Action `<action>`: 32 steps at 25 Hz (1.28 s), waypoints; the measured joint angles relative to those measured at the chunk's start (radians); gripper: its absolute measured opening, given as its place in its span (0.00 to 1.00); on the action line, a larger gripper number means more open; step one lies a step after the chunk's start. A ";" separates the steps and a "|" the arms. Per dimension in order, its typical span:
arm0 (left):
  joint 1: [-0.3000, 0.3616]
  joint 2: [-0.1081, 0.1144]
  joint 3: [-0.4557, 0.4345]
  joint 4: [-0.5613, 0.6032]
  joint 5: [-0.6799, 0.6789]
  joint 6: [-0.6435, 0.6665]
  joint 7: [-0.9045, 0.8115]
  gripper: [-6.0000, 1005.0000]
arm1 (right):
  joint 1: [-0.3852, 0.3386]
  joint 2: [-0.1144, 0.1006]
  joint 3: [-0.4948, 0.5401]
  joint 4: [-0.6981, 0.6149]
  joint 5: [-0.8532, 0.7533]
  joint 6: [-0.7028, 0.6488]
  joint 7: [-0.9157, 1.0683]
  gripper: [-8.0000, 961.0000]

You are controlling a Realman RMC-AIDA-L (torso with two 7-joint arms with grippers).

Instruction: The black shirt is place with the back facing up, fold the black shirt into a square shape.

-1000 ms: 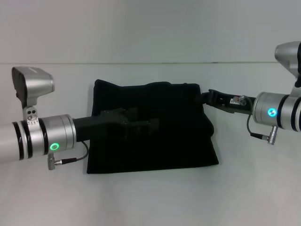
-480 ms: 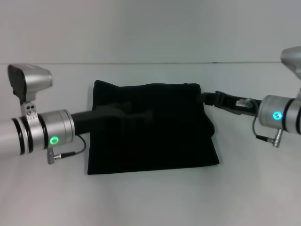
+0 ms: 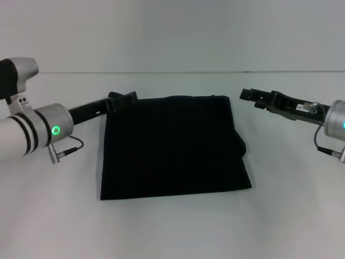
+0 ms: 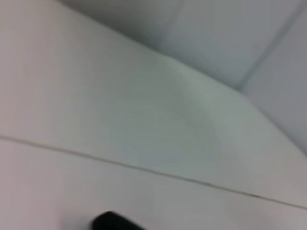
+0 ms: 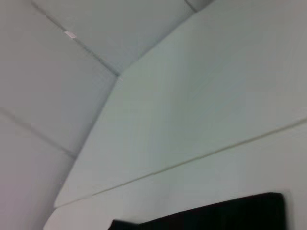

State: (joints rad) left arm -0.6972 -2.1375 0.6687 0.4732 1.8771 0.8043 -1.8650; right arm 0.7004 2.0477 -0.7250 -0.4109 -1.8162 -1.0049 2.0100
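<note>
shirt (image 3: 175,148) lay flat at the middle of the white counter (image 3: 172,226), already folded into a near-square block. it was soft, matte black cloth, with a straight front edge. its 3 o'clock side bulged a little where a layer stuck out. no lettering showed.

left tool (image 3: 123,97) hung at the shirt's 11 o'clock corner, over or just at the edge; whether it touched the cloth could not be told, nor could its jaw state. right tool (image 3: 249,96) sat off the 1 o'clock corner, clear of the cloth, jaw partly open. it held nothing that could be seen.

the fold looked about done. the risk i saw: if the left tool snagged that far corner while pulling away, the limp cloth would drag and peel the top layer open. the loose bulge at 3 o'clock could also slump out and spoil the square.
</note>
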 joint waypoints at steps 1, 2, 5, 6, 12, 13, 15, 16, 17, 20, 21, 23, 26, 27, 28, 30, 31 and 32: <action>-0.012 0.004 0.001 -0.018 0.001 -0.036 -0.013 0.95 | -0.002 -0.005 0.001 -0.002 0.000 -0.021 -0.015 0.66; -0.023 0.006 0.002 -0.035 0.002 -0.060 -0.020 0.95 | -0.003 -0.009 0.001 -0.002 0.000 -0.042 -0.029 0.69; -0.059 0.018 0.004 -0.090 0.004 -0.127 -0.036 0.95 | -0.005 -0.019 0.002 -0.002 0.000 -0.099 -0.080 0.72; -0.070 0.021 0.004 -0.107 0.004 -0.143 -0.039 0.95 | -0.005 -0.021 0.002 -0.002 0.000 -0.110 -0.093 0.72; -0.101 0.004 0.002 -0.120 -0.004 -0.239 -0.041 0.95 | -0.001 -0.032 0.003 -0.002 0.000 -0.120 -0.121 0.71; -0.108 0.003 0.003 -0.122 -0.004 -0.256 -0.041 0.95 | 0.000 -0.034 0.003 -0.002 0.000 -0.120 -0.123 0.71; -0.115 0.001 0.004 -0.125 -0.003 -0.282 -0.041 0.95 | 0.002 -0.038 0.003 -0.002 0.001 -0.120 -0.124 0.71; -0.119 0.000 0.005 -0.125 -0.002 -0.298 -0.040 0.95 | 0.003 -0.039 0.003 -0.002 0.001 -0.120 -0.124 0.71; -0.122 -0.001 0.005 -0.125 -0.002 -0.307 -0.039 0.95 | 0.004 -0.040 0.003 -0.002 0.001 -0.120 -0.124 0.71; -0.130 -0.002 0.007 -0.128 0.002 -0.329 -0.035 0.95 | 0.007 -0.041 0.003 -0.002 0.001 -0.117 -0.124 0.71; -0.132 -0.002 0.008 -0.129 0.003 -0.337 -0.035 0.95 | 0.008 -0.040 0.003 -0.002 0.001 -0.116 -0.124 0.71; -0.136 -0.004 0.014 -0.138 0.005 -0.358 -0.034 0.94 | 0.010 -0.037 0.003 -0.002 0.001 -0.115 -0.124 0.71; -0.138 -0.005 0.016 -0.148 0.006 -0.367 -0.032 0.94 | 0.013 -0.034 0.003 -0.002 0.001 -0.115 -0.124 0.71; -0.139 -0.006 0.016 -0.150 0.006 -0.367 -0.032 0.94 | 0.014 -0.033 0.003 -0.002 0.001 -0.115 -0.124 0.71; -0.139 -0.007 0.016 -0.152 0.006 -0.367 -0.031 0.94 | 0.015 -0.032 0.003 -0.002 0.001 -0.114 -0.124 0.71; -0.140 -0.009 0.016 -0.153 0.006 -0.367 -0.031 0.94 | 0.017 -0.030 0.003 -0.002 0.001 -0.112 -0.125 0.71; -0.140 -0.011 0.016 -0.153 0.006 -0.366 -0.031 0.94 | 0.017 -0.029 0.003 -0.002 0.001 -0.111 -0.125 0.71; -0.140 -0.013 0.016 -0.153 0.007 -0.364 -0.031 0.94 | 0.017 -0.029 0.003 -0.002 0.001 -0.109 -0.125 0.71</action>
State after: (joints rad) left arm -0.8371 -2.1502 0.6843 0.3205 1.8836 0.4406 -1.8960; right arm 0.7178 2.0189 -0.7224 -0.4127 -1.8157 -1.1139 1.8846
